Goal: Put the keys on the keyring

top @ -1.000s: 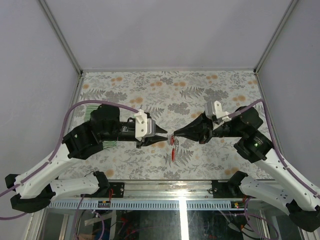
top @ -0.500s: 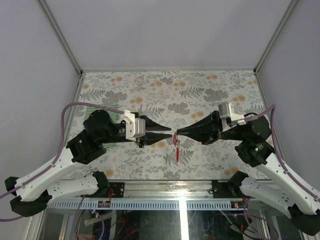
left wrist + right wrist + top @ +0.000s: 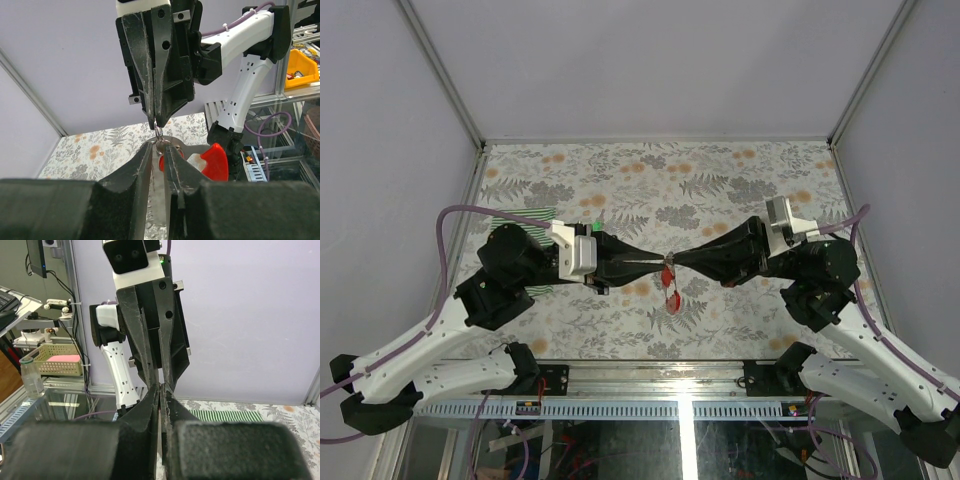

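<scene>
Above the middle of the flowered table, my left gripper (image 3: 658, 261) and right gripper (image 3: 677, 263) meet tip to tip. The right gripper (image 3: 161, 386) is shut on a small silver keyring (image 3: 159, 133), which shows just under its tips in the left wrist view. Red plastic tags (image 3: 669, 288) hang from the ring. A thin open gap lies between the fingers of my left gripper (image 3: 159, 146), which holds no key. Whether a key sits on the ring I cannot tell.
A green-and-white striped cloth (image 3: 528, 215) lies on the table at the left, partly under the left arm, and it shows behind the jaws (image 3: 227, 415) in the right wrist view. Grey walls close in three sides.
The two grippers have rolled and come together until their tips touch. The left jaws have narrowed. The red tags hang a little higher and closer to the tips.
</scene>
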### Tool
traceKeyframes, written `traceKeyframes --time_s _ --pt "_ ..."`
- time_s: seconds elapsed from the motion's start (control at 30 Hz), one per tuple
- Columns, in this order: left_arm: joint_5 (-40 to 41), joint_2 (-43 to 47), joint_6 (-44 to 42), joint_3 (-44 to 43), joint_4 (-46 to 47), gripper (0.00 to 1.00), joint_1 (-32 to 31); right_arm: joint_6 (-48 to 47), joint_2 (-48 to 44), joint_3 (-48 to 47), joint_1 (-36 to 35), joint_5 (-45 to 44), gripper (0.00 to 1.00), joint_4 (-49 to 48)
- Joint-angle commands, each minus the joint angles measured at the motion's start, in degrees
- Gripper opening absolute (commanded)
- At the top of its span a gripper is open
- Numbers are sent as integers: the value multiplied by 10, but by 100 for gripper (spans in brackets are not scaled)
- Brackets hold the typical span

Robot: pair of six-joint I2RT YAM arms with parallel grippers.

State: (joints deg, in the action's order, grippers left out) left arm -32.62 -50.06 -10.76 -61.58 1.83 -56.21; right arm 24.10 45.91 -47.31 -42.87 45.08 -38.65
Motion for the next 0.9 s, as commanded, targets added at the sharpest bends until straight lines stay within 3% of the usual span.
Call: traceKeyframes --time_s 0.0,0.67,0.87 --pt "-10 -2 12 3 60 16 -2 19 0 -6 -4 -10 0 -69" --pt "-47 -25 45 2 103 16 -2 2 -1 2 -4 -6 0 -53" --pt "-48 -27 50 -1 103 1 -2 -12 -6 -1 -4 -6 0 -34"
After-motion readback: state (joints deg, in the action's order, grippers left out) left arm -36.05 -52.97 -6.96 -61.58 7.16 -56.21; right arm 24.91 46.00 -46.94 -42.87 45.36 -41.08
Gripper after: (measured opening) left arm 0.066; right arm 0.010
